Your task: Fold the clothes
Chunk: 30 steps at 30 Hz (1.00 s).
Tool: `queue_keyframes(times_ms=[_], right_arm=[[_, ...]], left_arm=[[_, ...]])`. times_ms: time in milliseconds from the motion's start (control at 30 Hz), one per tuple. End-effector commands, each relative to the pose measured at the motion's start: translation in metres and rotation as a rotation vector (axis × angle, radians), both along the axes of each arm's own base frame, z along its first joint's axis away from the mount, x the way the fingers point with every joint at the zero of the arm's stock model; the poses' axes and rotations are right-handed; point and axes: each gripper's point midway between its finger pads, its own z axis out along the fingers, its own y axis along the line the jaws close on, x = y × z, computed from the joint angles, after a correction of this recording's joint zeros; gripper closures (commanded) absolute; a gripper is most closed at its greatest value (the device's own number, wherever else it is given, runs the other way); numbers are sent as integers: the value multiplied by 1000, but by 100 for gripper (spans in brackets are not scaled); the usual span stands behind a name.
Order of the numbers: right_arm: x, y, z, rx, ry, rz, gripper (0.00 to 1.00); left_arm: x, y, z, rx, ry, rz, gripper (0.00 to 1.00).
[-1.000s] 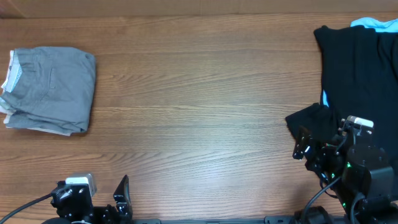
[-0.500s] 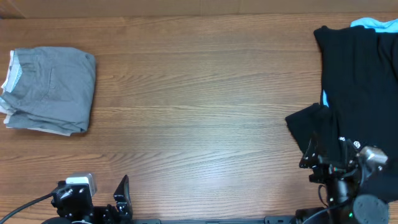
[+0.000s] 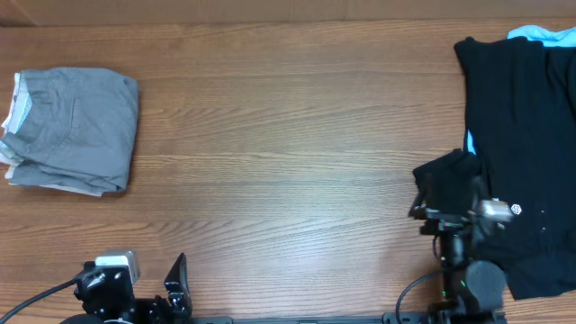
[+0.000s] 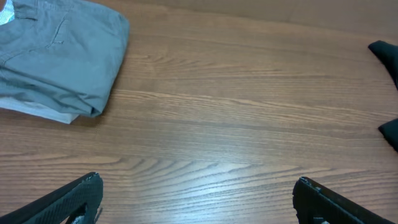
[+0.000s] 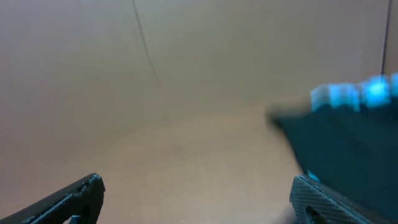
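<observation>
Folded grey shorts (image 3: 76, 128) lie at the table's far left, with a pale layer showing under them; they also show in the left wrist view (image 4: 59, 53). A pile of black garments (image 3: 526, 135) covers the right side, with a light blue piece (image 3: 540, 34) at its top edge; it appears blurred in the right wrist view (image 5: 348, 149). My left gripper (image 3: 175, 288) is open and empty at the table's front edge, its fingers wide apart in the left wrist view (image 4: 198, 199). My right gripper (image 3: 436, 202) is open and empty at the left edge of the black pile (image 5: 196, 196).
The wooden table (image 3: 288, 162) spreads between the grey shorts and the black pile. A black garment corner (image 4: 388, 56) shows at the right edge of the left wrist view.
My right arm has swung round and its gripper has shifted a little left and come lower along the edge of the black pile. The left arm and grey shorts have not moved.
</observation>
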Motion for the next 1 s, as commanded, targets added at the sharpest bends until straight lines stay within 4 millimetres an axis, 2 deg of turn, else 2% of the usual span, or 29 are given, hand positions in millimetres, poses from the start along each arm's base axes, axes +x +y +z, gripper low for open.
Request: queue_keyframes(times_ms=[0, 100, 967], right_arm=[[2, 6, -10, -9, 22, 37, 0], [2, 6, -15, -11, 41, 37, 0], [2, 6, -15, -11, 41, 37, 0]], left_arm=[[0, 1, 2, -2, -10, 10, 0], [0, 1, 2, -2, -10, 10, 0], [0, 1, 2, -2, -10, 10, 0]])
